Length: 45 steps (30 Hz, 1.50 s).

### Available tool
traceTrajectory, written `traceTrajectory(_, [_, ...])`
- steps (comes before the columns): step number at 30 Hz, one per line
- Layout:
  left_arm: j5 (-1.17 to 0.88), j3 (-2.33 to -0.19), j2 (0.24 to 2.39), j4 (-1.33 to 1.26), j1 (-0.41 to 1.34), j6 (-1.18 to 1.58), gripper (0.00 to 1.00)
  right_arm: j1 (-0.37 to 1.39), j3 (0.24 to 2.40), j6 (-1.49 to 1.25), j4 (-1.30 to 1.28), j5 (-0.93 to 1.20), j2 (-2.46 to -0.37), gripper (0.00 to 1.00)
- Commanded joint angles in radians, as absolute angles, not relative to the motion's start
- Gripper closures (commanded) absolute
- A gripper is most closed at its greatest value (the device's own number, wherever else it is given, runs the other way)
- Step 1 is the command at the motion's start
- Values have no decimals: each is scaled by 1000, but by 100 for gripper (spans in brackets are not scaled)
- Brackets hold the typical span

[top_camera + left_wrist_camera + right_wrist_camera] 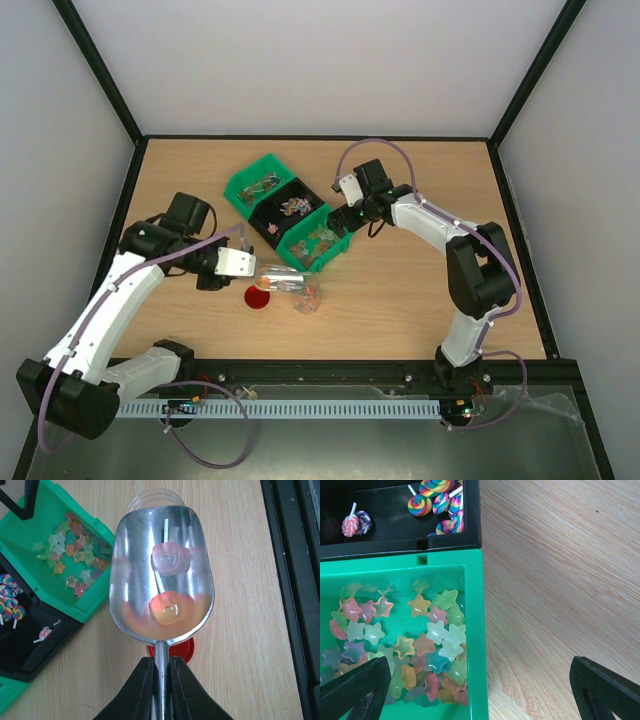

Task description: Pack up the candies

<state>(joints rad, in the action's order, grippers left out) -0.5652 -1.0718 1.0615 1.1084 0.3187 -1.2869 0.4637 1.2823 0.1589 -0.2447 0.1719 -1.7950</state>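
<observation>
My left gripper (161, 662) is shut on the handle of a silver metal scoop (135, 555). The scoop holds two candies on sticks, one pink (169, 560) and one orange (167, 607). Its tip is over the mouth of a clear jar (150, 500), which stands upright on the table (307, 295). A red lid (189, 649) lies under the scoop's neck. My right gripper (480, 690) is open and empty, straddling the right wall of a green bin (475, 630) of star candies (420, 650).
Three bins stand in a diagonal row: a far green one (262, 185), a black one (290, 210) with swirl lollipops (435, 500), and the near green one (320, 240). The table's black front rail (290, 580) runs along the near edge.
</observation>
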Motion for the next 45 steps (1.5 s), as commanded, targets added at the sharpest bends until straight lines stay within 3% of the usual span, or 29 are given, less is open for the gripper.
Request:
traceTrajectory(1, [-485, -1095, 1086, 1097, 355, -1231, 98, 459, 1296, 160, -284, 176, -1761, 1])
traceTrajectory(45, [-174, -1263, 1190, 1176, 567, -1140, 98, 459, 1296, 165, -287, 178, -1767, 1])
